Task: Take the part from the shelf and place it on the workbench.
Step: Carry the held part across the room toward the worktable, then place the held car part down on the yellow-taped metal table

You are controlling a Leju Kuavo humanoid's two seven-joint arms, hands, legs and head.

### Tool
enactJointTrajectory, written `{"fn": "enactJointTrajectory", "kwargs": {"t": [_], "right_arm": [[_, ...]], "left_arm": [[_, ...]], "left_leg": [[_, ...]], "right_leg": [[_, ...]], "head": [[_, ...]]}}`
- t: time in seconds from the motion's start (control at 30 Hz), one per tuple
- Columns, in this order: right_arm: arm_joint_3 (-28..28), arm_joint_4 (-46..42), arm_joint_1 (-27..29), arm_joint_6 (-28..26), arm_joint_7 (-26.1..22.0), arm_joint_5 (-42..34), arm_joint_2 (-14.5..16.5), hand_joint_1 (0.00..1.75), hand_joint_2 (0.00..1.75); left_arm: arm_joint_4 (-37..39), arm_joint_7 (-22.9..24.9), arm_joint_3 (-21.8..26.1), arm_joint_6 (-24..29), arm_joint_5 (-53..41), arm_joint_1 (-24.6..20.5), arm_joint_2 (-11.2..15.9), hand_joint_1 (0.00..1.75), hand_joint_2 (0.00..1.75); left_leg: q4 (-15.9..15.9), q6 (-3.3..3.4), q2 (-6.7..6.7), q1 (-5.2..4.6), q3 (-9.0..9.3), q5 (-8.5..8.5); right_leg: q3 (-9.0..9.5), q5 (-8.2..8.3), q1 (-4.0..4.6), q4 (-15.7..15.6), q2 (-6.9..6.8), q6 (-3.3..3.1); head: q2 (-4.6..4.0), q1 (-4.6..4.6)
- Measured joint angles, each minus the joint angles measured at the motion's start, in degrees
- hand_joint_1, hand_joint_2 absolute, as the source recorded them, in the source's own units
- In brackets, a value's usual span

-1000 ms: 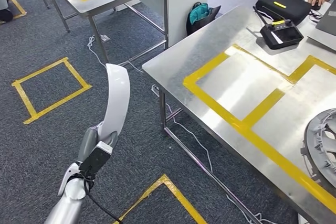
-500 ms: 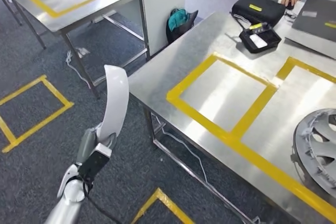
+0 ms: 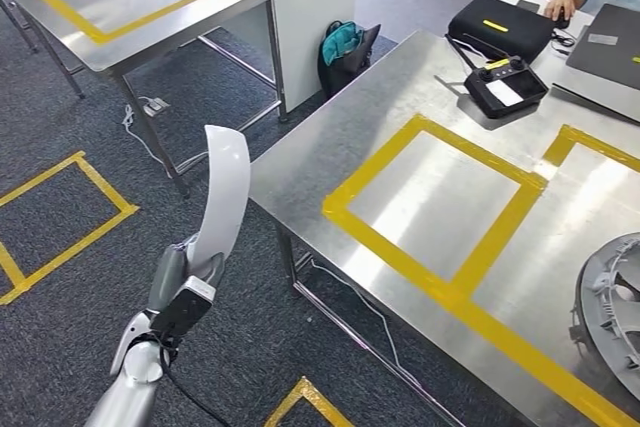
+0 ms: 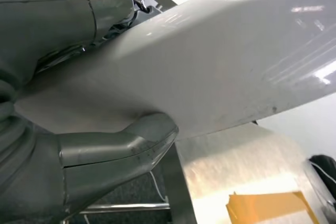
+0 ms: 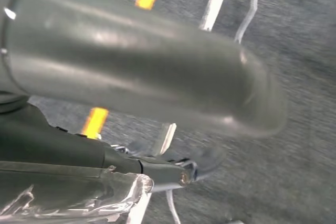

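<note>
- Progress: the pick-up is judged complete. The left hand (image 3: 175,285) holds the part (image 3: 221,195), a curved white panel, clear of any shelf. Placement is outstanding: the part is not yet on the table (image 3: 317,162).
- Location of the part: it rises from the left hand, upright and bowed, over the carpeted floor (image 3: 75,327). The near corner of the table lies just beyond and to the right of the hand; part and table are apart.
- Target area: a yellow taped rectangle (image 3: 445,202) lies on the table, further right of the hand.
- Left hand state: in the left wrist view the thumb (image 4: 118,148) presses against one face of the part (image 4: 222,72), with the hand closed around its lower end.
- Left arm pose: forearm raised, angled up and forward.
- Right hand (image 5: 130,77): hangs above the floor; whether its fingers are spread or curled, I cannot tell.
- Remaining, in my judgement: carry the part over the table and set it down.
</note>
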Motion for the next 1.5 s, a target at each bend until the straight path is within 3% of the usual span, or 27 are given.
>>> {"fn": "enactJointTrajectory", "kwargs": {"t": [0.07,0.13,0.23,0.3,0.33,0.37,0.43,0.5,0.57,0.6,0.67,0.73,0.8,0.83,0.87,0.9,0.97,1.03,1.13,1.2,1.27,1.33,1.37,1.43,1.5], "right_arm": [[-0.09,0.34,0.06,0.04,-0.04,0.66,-0.02,0.0,0.0],[-0.32,0.53,-0.04,0.01,-0.04,1.28,-0.07,0.0,0.0],[-0.67,0.69,-0.25,-0.04,-0.04,1.71,-0.22,0.0,0.0],[-0.87,0.8,-0.4,-0.04,-0.03,1.76,-0.3,0.0,0.0],[-0.96,0.86,-0.47,-0.06,-0.01,1.79,-0.33,0.0,0.0],[-1.04,0.95,-0.52,-0.08,0.03,1.82,-0.34,0.0,0.0],[-1.13,1.13,-0.55,-0.06,0.13,1.9,-0.36,0.0,0.0],[-1.22,1.28,-0.61,0.05,0.09,2.1,-0.39,0.0,0.0],[-1.32,1.36,-0.67,0.12,0.0,2.34,-0.43,0.0,0.0],[-1.37,1.37,-0.66,0.12,-0.01,2.45,-0.51,0.0,0.0],[-1.43,1.41,-0.79,0.09,-0.02,2.63,-0.65,0.0,0.0],[-1.44,1.43,-1.07,0.06,-0.02,2.81,-0.7,0.0,0.0],[-1.44,1.43,-1.16,0.06,-0.02,2.93,-0.74,0.0,0.0],[-1.45,1.44,-1.12,0.05,-0.02,2.95,-0.79,0.0,0.0],[-1.46,1.45,-1.09,0.05,-0.02,2.97,-0.87,0.0,0.0],[-1.48,1.47,-1.08,0.04,-0.02,2.97,-0.93,0.0,0.0],[-1.48,1.51,-1.32,0.04,-0.02,2.99,-1.01,0.0,0.0],[-1.48,1.57,-1.55,0.04,-0.02,3.02,-1.01,0.0,0.0],[-1.49,1.63,-1.51,0.0,-0.03,3.12,-1.03,0.0,0.0],[-1.5,1.65,-1.63,-0.05,-0.04,3.2,-1.09,0.0,0.0],[-1.5,1.66,-1.74,-0.06,-0.03,3.3,-1.14,0.0,0.0],[-1.5,1.72,-1.69,-0.04,-0.02,3.37,-1.14,0.0,0.0],[-1.5,1.74,-1.68,-0.04,-0.02,3.39,-1.14,0.0,0.0],[-1.5,1.78,-1.7,-0.04,-0.03,3.4,-1.14,0.0,0.0],[-1.5,1.8,-1.74,-0.01,-0.04,3.39,-1.14,0.0,0.0]], "left_arm": [[0.02,-0.33,-0.02,-0.03,-0.34,-0.01,0.02,1.75,1.75],[0.02,-0.48,-0.03,-0.08,-0.55,-0.12,0.04,1.75,1.75],[0.06,-0.53,-0.03,-0.1,-0.6,-0.03,0.14,1.75,1.75],[0.1,-0.53,-0.03,-0.11,-0.6,0.25,0.25,1.75,1.75],[0.12,-0.53,-0.02,-0.12,-0.6,0.31,0.29,1.75,1.75],[0.13,-0.53,-0.02,-0.12,-0.6,0.3,0.32,1.75,1.75],[0.13,-0.53,-0.01,-0.13,-0.6,0.24,0.37,1.75,1.75],[0.13,-0.54,-0.01,-0.22,-0.62,0.29,0.4,1.75,1.75],[0.12,-0.6,0.05,-0.33,-0.76,0.36,0.44,1.75,1.75],[0.12,-0.7,0.07,-0.37,-0.87,0.34,0.45,1.75,1.75],[0.1,-1.1,0.1,-0.4,-1.07,0.3,0.45,1.75,1.75],[0.12,-1.4,0.18,-0.4,-1.24,0.49,0.55,1.75,1.75],[0.13,-1.47,0.28,-0.4,-1.4,0.7,0.68,1.75,1.75],[0.14,-1.48,0.33,-0.4,-1.44,0.73,0.72,1.75,1.75],[0.14,-1.48,0.37,-0.4,-1.45,0.75,0.73,1.75,1.75],[0.15,-1.47,0.39,-0.4,-1.45,0.74,0.73,1.75,1.75],[0.14,-1.48,0.46,-0.4,-1.46,0.72,0.76,1.75,1.75],[0.13,-1.51,0.5,-0.4,-1.49,0.7,0.8,1.75,1.75],[0.11,-1.86,0.51,-0.42,-1.59,0.66,0.82,1.75,1.75],[0.09,-2.33,0.54,-0.49,-1.62,0.7,0.92,1.75,1.75],[0.1,-2.57,0.69,-0.58,-1.63,0.95,1.08,1.75,1.75],[0.1,-2.61,0.89,-0.72,-1.64,1.19,1.17,1.75,1.75],[0.1,-2.63,0.97,-0.81,-1.64,1.23,1.21,1.75,1.75],[0.09,-2.67,1.17,-0.97,-1.65,1.19,1.3,1.75,1.75],[0.08,-2.72,1.32,-1.04,-1.68,1.11,1.36,1.75,1.75]], "left_leg": [[0.08,-0.68,0.4,0.0,0.1,-0.19],[1.58,-1.19,-0.09,0.13,-0.48,-1.23],[10.69,-1.67,-1.2,0.22,-5.38,-5.78],[14.97,-1.68,-1.41,0.24,-8.2,-6.78],[14.3,-1.6,-1.53,0.24,-8.25,-5.7],[11.64,-1.49,-1.75,0.25,-7.28,-3.7],[4.23,-1.25,-3.36,0.38,-4.27,0.01],[0.16,-0.84,-4.95,0.4,-2.69,1.13],[-0.3,-0.2,-4.76,0.33,-2.53,1.35],[-0.51,0.12,-4.3,0.4,-2.36,1.72],[-0.94,0.74,-3.22,0.6,-1.9,1.84],[-1.0,1.1,-2.12,0.49,-1.59,1.63],[-0.98,1.24,-1.03,0.37,-1.42,1.43],[-0.98,1.23,-0.58,0.35,-1.3,1.32],[-0.97,1.13,-0.16,0.36,-1.11,1.19],[-0.97,0.96,0.22,0.37,-0.86,1.02],[-0.92,0.44,0.89,0.08,-0.46,0.7],[-0.96,-0.08,1.46,-0.21,-0.28,0.63],[-0.59,-0.95,1.59,-0.02,-0.23,0.01],[4.01,-1.42,0.04,0.13,-2.23,-2.86],[11.86,-1.57,-1.13,0.16,-6.08,-6.32],[15.32,-1.48,-1.46,0.16,-8.13,-6.51],[13.89,-1.33,-1.62,0.16,-7.62,-5.06],[6.76,-0.89,-2.74,0.2,-4.28,-1.1],[0.74,-0.55,-4.05,0.29,-1.45,0.82]], "right_leg": [[0.23,0.36,0.0,-0.04,1.06,-0.82],[0.59,0.65,-0.28,-0.32,2.05,-1.38],[0.76,0.55,-0.4,-0.49,3.34,-1.82],[0.79,0.49,-0.36,-0.48,4.34,-1.89],[0.85,0.46,-0.37,-0.48,4.86,-1.88],[0.94,0.43,-0.4,-0.48,5.35,-1.83],[0.98,0.36,-0.48,-0.38,6.19,-1.51],[0.59,0.45,-0.6,-0.41,6.92,-0.82],[0.29,0.61,-0.77,-0.74,7.69,0.02],[0.19,0.44,-0.75,-0.66,7.49,0.37],[-1.15,-1.39,-0.54,2.16,5.53,0.9],[-4.45,-4.75,-0.41,9.1,3.1,1.19],[-7.05,-6.15,-0.42,14.27,2.34,1.35],[-6.9,-5.35,-0.42,13.97,2.2,1.37],[-5.5,-3.67,-0.42,11.34,1.95,1.37],[-3.35,-1.76,-0.41,7.41,1.36,1.37],[0.36,0.24,-0.16,0.8,-0.09,1.06],[1.24,0.2,0.09,-0.84,-0.27,0.4],[1.21,0.54,-0.05,-1.04,1.11,-0.76],[1.3,0.74,-0.31,-1.22,2.0,-1.4],[1.25,0.78,-0.3,-1.22,2.99,-1.75],[1.24,0.79,-0.26,-1.22,4.08,-1.83],[1.27,0.82,-0.26,-1.22,4.65,-1.8],[1.28,0.92,-0.28,-1.21,5.74,-1.6],[1.03,1.0,-0.14,-1.06,6.67,-1.09]], "head": [[-0.01,-0.05],[-0.01,-0.08],[-0.02,-0.11],[-0.02,-0.11],[-0.02,-0.1],[-0.02,-0.1],[-0.02,-0.08],[-0.01,-0.07],[-0.01,-0.08],[-0.02,-0.04],[-0.01,0.35],[-0.01,0.72],[-0.02,0.73],[-0.02,0.74],[-0.02,0.74],[-0.02,0.75],[-0.02,0.75],[-0.02,0.71],[-0.01,0.67],[-0.01,0.56],[-0.02,0.5],[-0.02,0.5],[-0.02,0.5],[-0.02,0.49],[-0.02,0.55]]}}
